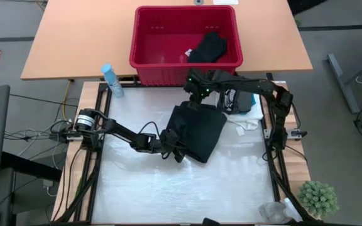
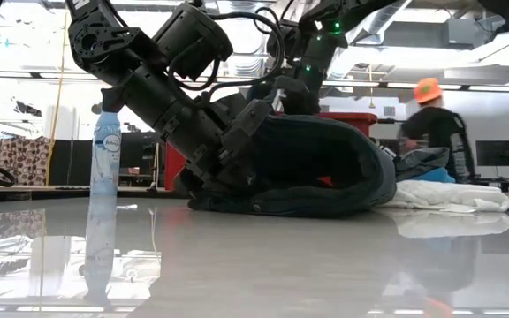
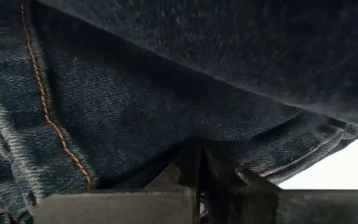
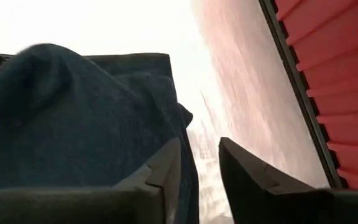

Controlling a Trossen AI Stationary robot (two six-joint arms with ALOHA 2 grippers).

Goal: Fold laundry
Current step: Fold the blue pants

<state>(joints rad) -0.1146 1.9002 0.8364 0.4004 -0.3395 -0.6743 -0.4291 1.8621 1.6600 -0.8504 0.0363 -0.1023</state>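
Dark blue denim trousers point(image 1: 198, 130) lie folded in a heap at the table's middle, their underside on the table; in the low view the trousers point(image 2: 325, 168) hump up. My left gripper point(image 1: 171, 148) is shut at the heap's left edge. My right gripper point(image 1: 195, 99) hovers open just above the heap's far edge; in the right wrist view the gripper point(image 4: 199, 158) has only the table between its fingers, with the denim point(image 4: 73, 118) beside one finger. White point(image 1: 249, 120) and teal point(image 1: 247, 100) garments lie at the far right. A black garment point(image 1: 209, 47) sits in the red basket point(image 1: 138, 37). My left gripper pinches the denim at the heap's left edge point(image 3: 166, 155), where folds with orange stitching crowd round the shut fingers. The fingers slant down from the table's left. How many layers they have I cannot tell. The trousers rest on the table, an upper fold arching over the gripper point(image 2: 224, 172).
The red basket stands on the wooden table beyond the far edge. A spray bottle point(image 1: 112, 80) stands at the far left corner, a small plant point(image 1: 318, 198) beyond the near right corner. A person point(image 2: 431, 124) is in the room behind. The table's near half point(image 1: 181, 188) is bare.
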